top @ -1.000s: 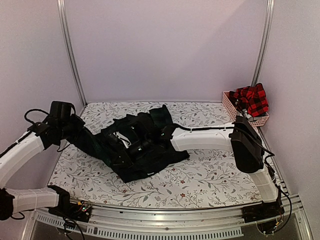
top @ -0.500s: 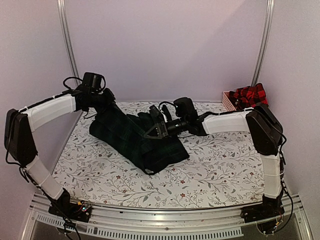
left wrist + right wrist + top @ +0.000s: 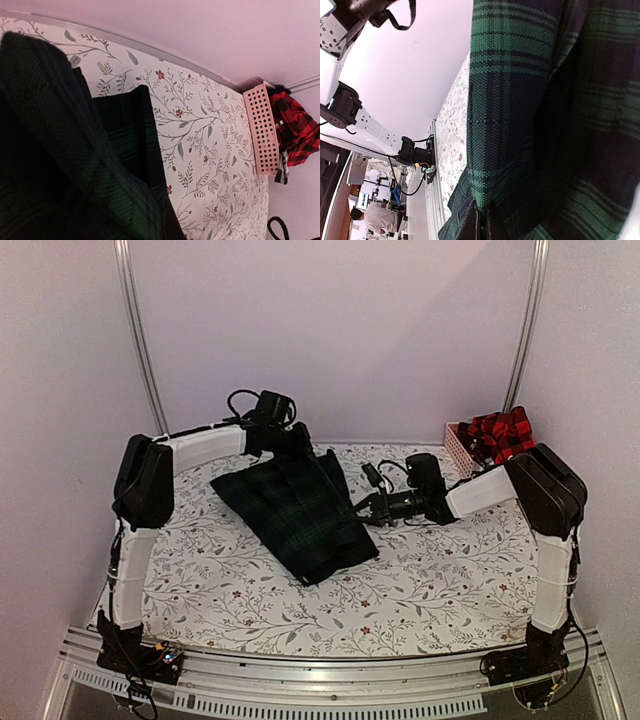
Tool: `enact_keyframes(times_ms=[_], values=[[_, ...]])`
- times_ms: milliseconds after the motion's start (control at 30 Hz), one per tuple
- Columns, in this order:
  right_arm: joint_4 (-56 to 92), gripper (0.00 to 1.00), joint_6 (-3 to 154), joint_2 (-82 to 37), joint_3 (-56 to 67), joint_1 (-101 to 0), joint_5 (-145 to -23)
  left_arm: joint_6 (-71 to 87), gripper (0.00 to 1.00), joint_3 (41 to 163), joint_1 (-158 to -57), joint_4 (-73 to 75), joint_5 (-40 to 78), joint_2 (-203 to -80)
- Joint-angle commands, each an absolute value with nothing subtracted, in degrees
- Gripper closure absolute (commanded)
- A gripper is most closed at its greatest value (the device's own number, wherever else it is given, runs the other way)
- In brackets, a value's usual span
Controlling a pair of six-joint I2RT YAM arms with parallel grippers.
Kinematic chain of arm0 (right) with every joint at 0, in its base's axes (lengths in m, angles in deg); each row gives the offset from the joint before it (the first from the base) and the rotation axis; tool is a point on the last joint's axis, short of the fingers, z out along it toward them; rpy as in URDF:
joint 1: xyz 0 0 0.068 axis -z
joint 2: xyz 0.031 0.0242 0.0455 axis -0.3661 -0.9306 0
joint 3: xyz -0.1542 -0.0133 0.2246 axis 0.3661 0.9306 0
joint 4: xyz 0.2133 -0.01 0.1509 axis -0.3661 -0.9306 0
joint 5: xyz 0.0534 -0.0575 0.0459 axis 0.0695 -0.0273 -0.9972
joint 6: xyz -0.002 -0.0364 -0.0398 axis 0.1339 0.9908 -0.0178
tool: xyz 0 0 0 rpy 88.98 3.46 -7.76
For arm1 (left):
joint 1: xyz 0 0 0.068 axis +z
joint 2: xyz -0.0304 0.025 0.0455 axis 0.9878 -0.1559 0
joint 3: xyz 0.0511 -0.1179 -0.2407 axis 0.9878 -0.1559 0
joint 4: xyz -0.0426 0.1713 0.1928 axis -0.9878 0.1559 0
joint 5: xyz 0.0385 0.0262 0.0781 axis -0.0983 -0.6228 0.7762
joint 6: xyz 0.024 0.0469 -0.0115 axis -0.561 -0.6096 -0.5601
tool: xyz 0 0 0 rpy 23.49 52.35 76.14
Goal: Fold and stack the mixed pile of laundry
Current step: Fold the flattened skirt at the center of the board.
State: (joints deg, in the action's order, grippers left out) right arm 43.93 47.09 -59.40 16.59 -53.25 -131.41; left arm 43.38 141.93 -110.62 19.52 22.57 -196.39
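The dark green tartan garment now lies drawn out nearly flat on the table cloth, left of centre, where a second ago it was a bunched heap under both arms. The red checked shirt sits in the pink basket at the far right. The left gripper has swung to the garment's far edge and appears clamped on it, and the right gripper is pinched on the right hem. Judged: spreading nearly done, folding not begun, nothing stacked.
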Motion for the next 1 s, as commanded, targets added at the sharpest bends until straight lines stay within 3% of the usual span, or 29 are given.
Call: enact_keyframes(times_ms=[0, 333, 600, 767, 900, 967], values=[[47.56, 1.0, 44.43, -61.91, 21.44, -51.17, -134.31, 43.13, 1.0, 144.45, -109.4, 13.85, 22.95, -202.63], [50.15, 1.0, 42.77, -66.62, 21.94, -50.48, -134.6, 41.37, 1.0, 144.74, -109.3, 9.19, 19.62, -207.66], [49.88, 1.0, 42.13, -60.19, 25.11, -50.48, -133.95, 38.84, 1.0, 151.88, -112.18, 11.88, 20.97, -208.11], [49.48, 1.0, 42.21, -58.48, 27.46, -50.4, -133.21, 38.36, 0.78, 155.49, -112.38, 10.87, 18.46, -212.84], [50.41, 1.0, 41.23, -59.33, 29.64, -50.39, -132.54, 35.94, 0.47, 157.18, -112.1, 11.59, 14.58, -214.58], [50.27, 0.93, 41.31, -59.46, 30.45, -50.24, -131.13, 34.7, 0.32, 153.65, -112.1, 11.07, 14.44, -211.5]])
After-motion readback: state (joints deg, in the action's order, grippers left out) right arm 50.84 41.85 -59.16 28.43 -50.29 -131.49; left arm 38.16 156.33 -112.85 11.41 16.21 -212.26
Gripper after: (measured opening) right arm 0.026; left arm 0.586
